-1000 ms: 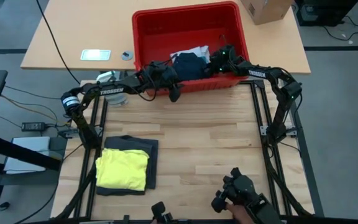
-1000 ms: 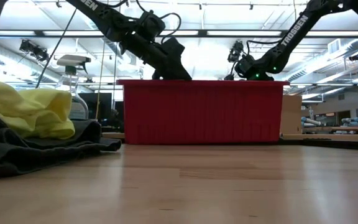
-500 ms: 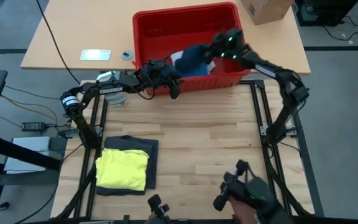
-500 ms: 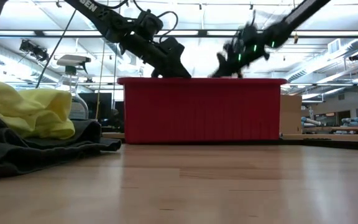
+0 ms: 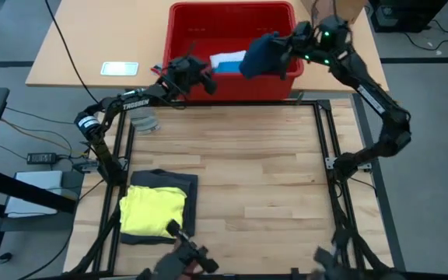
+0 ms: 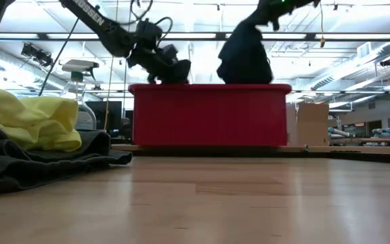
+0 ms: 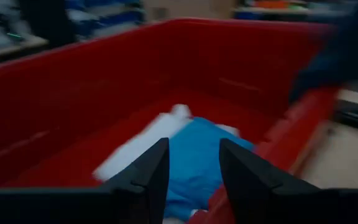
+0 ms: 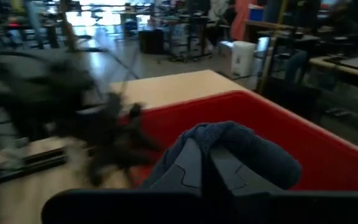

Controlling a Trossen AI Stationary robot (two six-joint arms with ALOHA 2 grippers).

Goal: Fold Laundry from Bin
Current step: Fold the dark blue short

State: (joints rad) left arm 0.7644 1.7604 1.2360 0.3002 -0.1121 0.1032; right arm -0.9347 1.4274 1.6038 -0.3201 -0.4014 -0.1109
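- The dark blue garment [image 5: 260, 54] hangs in a bunched, drooping lump above the bin [image 5: 183, 47], toward its 3 o'clock side. It looks soft, light and limp, so I judge it will sag and swing freely and needs spreading once it is on the wood.
- It is pinched at a gathered fold near its top; to lay it flat, a hem edge or corner would likely serve better.
- In the bin lie a bright blue garment [image 7: 197, 155] and a white garment [image 7: 138, 146], both crumpled; a raised fold looks like the easiest place to take hold.
- The yellow garment [image 5: 152, 211] rests folded on the dark grey garment [image 5: 179, 183] at about 8 o'clock on the table [image 5: 255, 179].
- The right gripper [image 8: 205, 163] is clamped on the dark blue garment, its arm stretched high from 3 o'clock.
- The left gripper [image 7: 192, 163] hovers over the bin's 9 o'clock end, fingers parted and empty, aimed at the bright blue garment.
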